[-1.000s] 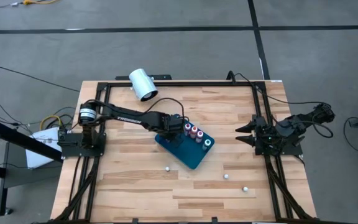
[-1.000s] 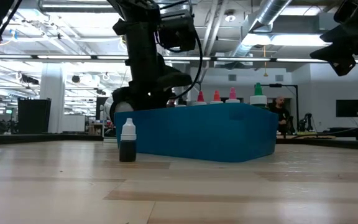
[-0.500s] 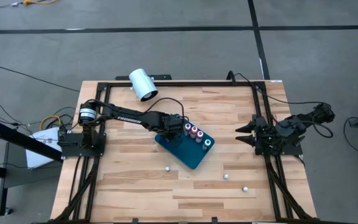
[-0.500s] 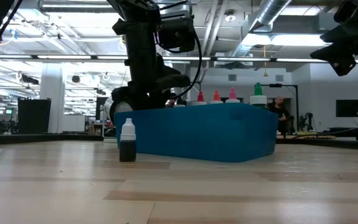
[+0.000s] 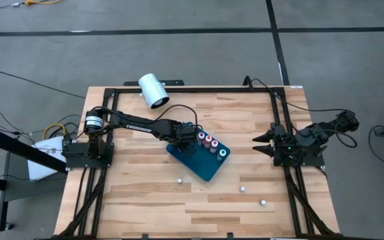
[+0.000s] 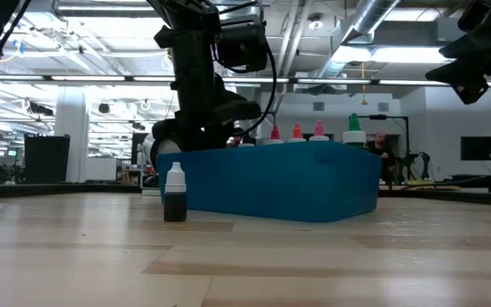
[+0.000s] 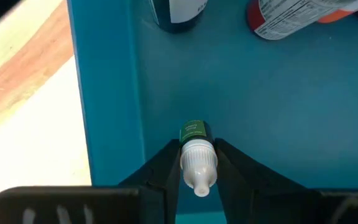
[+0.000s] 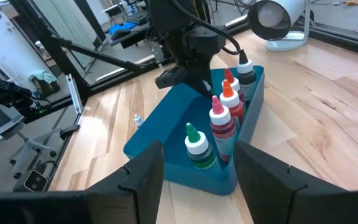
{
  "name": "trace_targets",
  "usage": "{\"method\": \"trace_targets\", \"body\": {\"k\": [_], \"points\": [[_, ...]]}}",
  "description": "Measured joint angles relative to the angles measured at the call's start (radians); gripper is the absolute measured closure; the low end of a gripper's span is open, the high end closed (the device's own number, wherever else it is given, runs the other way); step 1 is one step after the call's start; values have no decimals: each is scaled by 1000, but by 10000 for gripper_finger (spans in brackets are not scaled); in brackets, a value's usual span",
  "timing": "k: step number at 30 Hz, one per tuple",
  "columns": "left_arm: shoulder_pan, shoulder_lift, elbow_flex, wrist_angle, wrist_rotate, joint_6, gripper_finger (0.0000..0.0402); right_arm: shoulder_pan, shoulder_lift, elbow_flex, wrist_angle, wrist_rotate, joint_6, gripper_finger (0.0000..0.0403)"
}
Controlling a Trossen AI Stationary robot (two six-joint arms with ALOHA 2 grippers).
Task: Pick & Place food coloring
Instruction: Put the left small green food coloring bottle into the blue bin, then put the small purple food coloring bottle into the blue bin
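Teal tray point(image 5: 205, 167) sits mid-bench; the left tool point(image 7: 197, 167) reaches into its ten-o'clock end, pinching a green-labelled bottle point(image 7: 194, 149) with a white tip. The right tool point(image 5: 262, 143) waits, spread wide, at three o'clock.

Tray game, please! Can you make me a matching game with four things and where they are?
Things:
1. left fingers
2. right fingers
3. white cylinder
4. dark bottle

Places:
A. upright on the table, outside the tray
B. open, at the table's right edge
C. inside the tray, shut on the green bottle
D. on its side at the table's far edge

Pairs: 1-C, 2-B, 3-D, 4-A.
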Motion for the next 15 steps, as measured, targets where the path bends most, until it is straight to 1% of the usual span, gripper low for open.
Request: {"method": "trace_targets", "body": {"k": [5, 15], "points": [[0, -6, 0, -6, -1, -6, 305, 0, 0, 0, 0, 0, 0, 222], [-28, -11, 78, -152, 0, -22, 296, 0, 0, 0, 0, 0, 0, 219]]}}
